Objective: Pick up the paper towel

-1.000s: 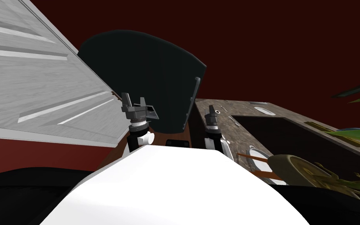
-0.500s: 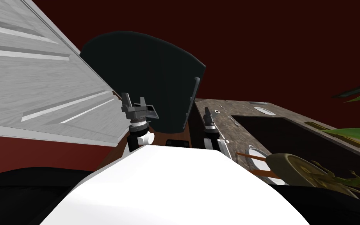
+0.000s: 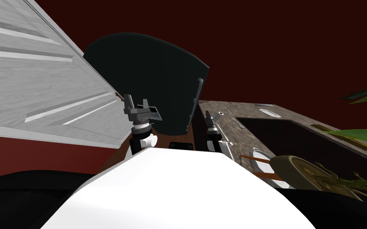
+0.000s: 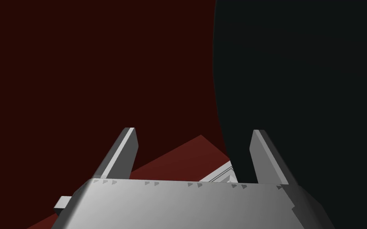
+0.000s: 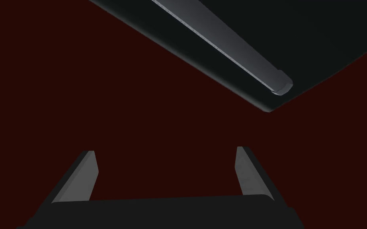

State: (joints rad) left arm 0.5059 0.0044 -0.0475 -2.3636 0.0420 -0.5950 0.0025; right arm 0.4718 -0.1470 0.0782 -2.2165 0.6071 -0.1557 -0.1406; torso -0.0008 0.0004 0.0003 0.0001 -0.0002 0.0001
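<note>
1. Sink [image 3: 298, 137], a dark basin sunk in the mottled table [image 3: 250, 108] at right of frame; contents too dark to read
2. Olive round pot [image 3: 298, 171] at lower right, twisted stems trailing from it
3. Where the paper towel is, I cannot tell
4. Dark rounded cabinet [image 3: 151, 75] with a long handle [image 3: 194, 103] stands at centre frame, white panelled door [image 3: 39, 79] at upper left
5. Left hand [image 3: 137, 104] and right hand [image 3: 208, 116] both spread wide, gripping nothing

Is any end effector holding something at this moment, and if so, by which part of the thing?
Nothing is held. The left end effector and the right end effector are both open, and each one has only empty space in its gap.
</note>
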